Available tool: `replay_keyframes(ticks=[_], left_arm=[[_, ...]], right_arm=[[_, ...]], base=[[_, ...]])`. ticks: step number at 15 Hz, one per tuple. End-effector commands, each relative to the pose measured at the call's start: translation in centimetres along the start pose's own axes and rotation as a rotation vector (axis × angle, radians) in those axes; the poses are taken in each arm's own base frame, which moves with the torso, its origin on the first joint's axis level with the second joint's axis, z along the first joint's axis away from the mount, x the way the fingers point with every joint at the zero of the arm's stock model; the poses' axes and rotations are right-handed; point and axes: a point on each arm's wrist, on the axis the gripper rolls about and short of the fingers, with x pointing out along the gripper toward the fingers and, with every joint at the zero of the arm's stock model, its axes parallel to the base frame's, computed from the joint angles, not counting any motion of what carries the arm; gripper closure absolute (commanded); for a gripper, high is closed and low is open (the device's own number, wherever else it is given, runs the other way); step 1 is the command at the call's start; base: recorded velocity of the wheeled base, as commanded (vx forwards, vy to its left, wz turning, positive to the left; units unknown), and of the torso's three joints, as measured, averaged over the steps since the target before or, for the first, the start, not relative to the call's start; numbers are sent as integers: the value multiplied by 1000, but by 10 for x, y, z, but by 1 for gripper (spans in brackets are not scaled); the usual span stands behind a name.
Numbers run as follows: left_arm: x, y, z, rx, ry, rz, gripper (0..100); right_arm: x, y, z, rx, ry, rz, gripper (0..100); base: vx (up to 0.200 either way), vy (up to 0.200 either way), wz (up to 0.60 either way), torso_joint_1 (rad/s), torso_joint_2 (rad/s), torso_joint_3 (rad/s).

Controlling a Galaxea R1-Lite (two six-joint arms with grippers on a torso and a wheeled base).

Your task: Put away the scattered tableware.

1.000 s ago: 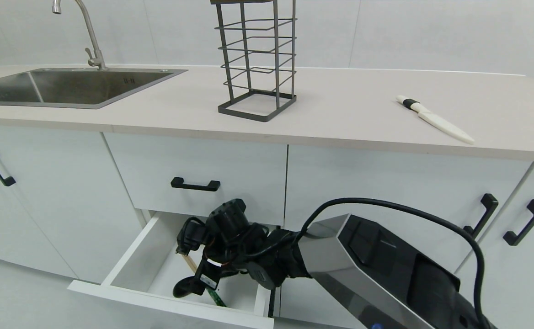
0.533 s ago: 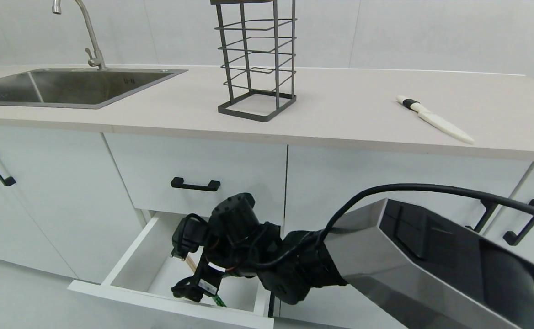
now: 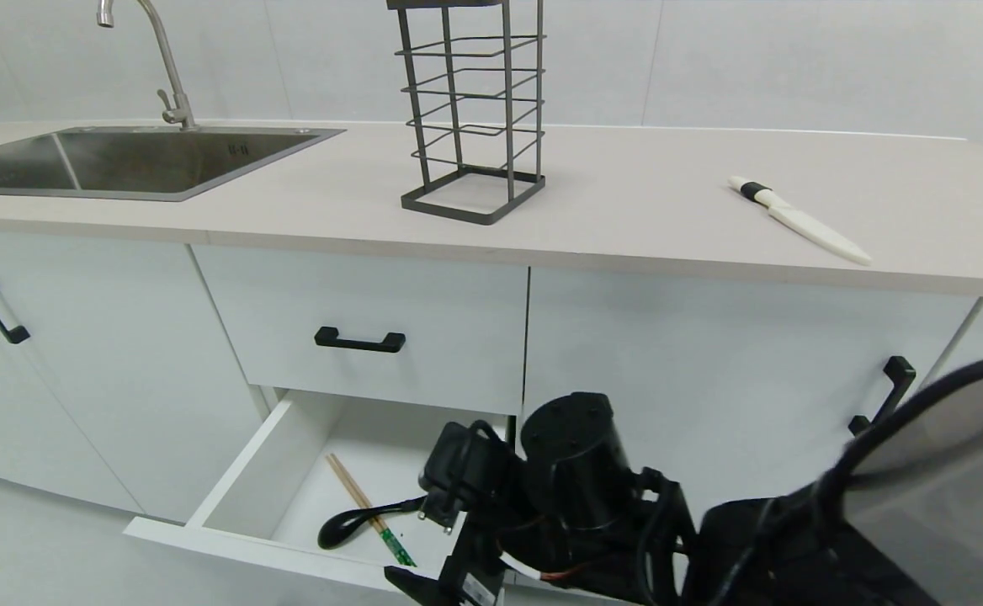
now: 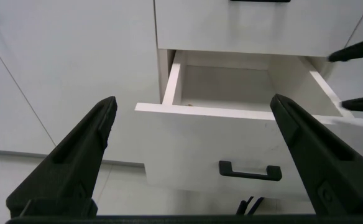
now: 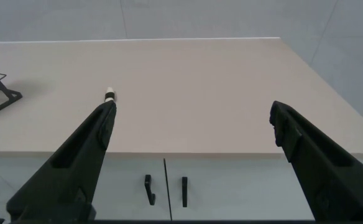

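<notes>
One knife (image 3: 799, 220), one spoon (image 3: 340, 528), two chopsticks (image 3: 350, 484)

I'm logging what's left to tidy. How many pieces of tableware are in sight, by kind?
Pair of chopsticks: 1, in the open drawer
Black spoon: 1, in the drawer
White knife: 1, on the countertop
Total: 3
</notes>
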Motion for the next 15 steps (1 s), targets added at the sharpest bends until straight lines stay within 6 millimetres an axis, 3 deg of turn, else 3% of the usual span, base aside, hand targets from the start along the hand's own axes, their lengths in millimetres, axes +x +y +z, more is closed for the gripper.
replay_keyframes(ticks=[1, 7, 9, 11, 15], left_arm=[[0, 0, 0, 0, 1, 0, 0], [0, 0, 0, 0, 1, 0, 0], [0, 0, 0, 0, 1, 0, 0], [0, 0, 0, 0, 1, 0, 0], [0, 0, 0, 0, 1, 0, 0]], right_arm=[[-50, 5, 11, 4, -50, -14, 0], [-99, 8, 8, 30, -86, -10, 0], [-125, 7, 10, 90, -125, -35, 0], [-173, 15, -3, 114, -153, -55, 0], [-221, 17, -8, 129, -245, -112, 0]], base=[[0, 0, 0, 0, 0, 0], [0, 0, 0, 0, 0, 0], [0, 0, 0, 0, 0, 0], [0, 0, 0, 0, 0, 0], [0, 0, 0, 0, 0, 0]])
